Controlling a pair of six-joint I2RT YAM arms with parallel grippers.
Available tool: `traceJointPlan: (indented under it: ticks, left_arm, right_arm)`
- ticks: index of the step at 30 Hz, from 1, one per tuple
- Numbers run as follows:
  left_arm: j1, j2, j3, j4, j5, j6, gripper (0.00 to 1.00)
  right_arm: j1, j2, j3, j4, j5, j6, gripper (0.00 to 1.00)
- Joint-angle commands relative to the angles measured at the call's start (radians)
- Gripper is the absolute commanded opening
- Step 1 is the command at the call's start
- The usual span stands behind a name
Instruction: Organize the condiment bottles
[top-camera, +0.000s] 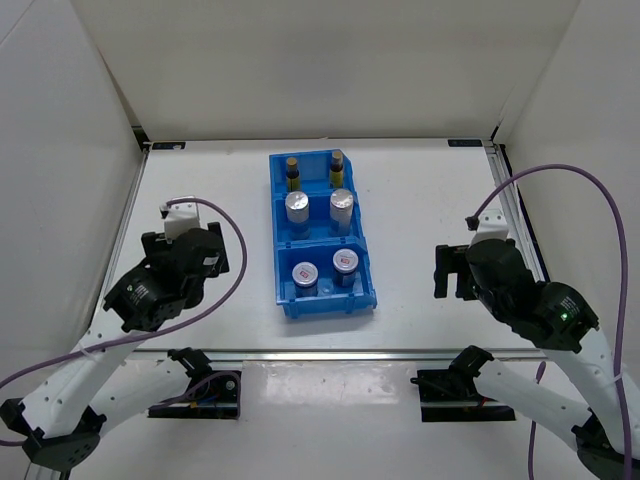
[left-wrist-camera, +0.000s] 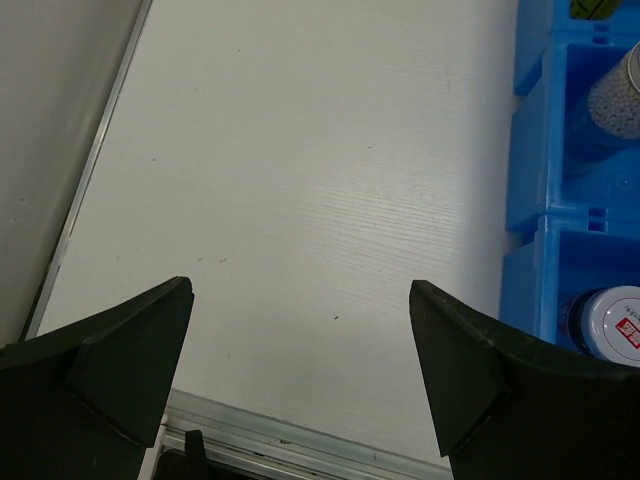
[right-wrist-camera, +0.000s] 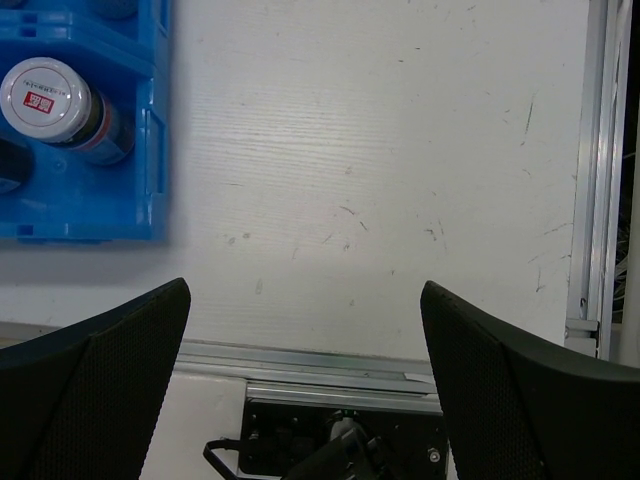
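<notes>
left and right jaws gape wide, empty; condiment bottles (top-camera: 298, 207) stand upright in bin (top-camera: 330, 304), caps up.

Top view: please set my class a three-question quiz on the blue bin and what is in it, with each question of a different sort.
1. True or false: the amber bottles stand in the compartment of the bin farthest from the arms' bases.
2. Choose one: how many bottles does each compartment hold? A one, B two, C three.
3. Fill in: both pairs of jaws stand ____, holding nothing.

Key: 1 true; 2 B; 3 open.
</notes>
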Motion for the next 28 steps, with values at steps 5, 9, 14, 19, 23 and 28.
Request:
traceJointPlan:
  ticks: [5, 9, 14, 19, 23, 28]
  left_arm:
    - [0.004, -0.119, -0.012, 0.019, 0.02, 0.007, 1.0]
    - [0.004, -0.163, -0.022, 0.03, 0.029, 0.007, 1.0]
    - [0.004, -0.163, -0.022, 0.03, 0.039, 0.016, 1.0]
    - [0.004, -0.183, -0.022, 0.03, 0.048, 0.016, 1.0]
    - [0.004, -0.192, -0.031, 0.039, 0.048, 0.016, 1.0]
    - [0.004, -0.201, -0.031, 0.039, 0.048, 0.016, 1.0]
  right_arm:
    - [-0.001, 0.013, -0.002, 0.03, 0.005, -0.015, 0.99]
    - [-0.001, 0.022, -0.002, 0.03, 0.005, -0.015, 0.99]
    - [0.008, 0.031, -0.002, 0.03, 0.005, -0.015, 0.99]
    - [0.008, 0.041, -0.002, 0.03, 0.014, -0.015, 0.99]
    - [0.008, 0.019, -0.002, 0.021, 0.024, -0.015, 0.99]
    - [0.017, 0.028, 0.008, 0.032, -0.015, -0.03, 0.99]
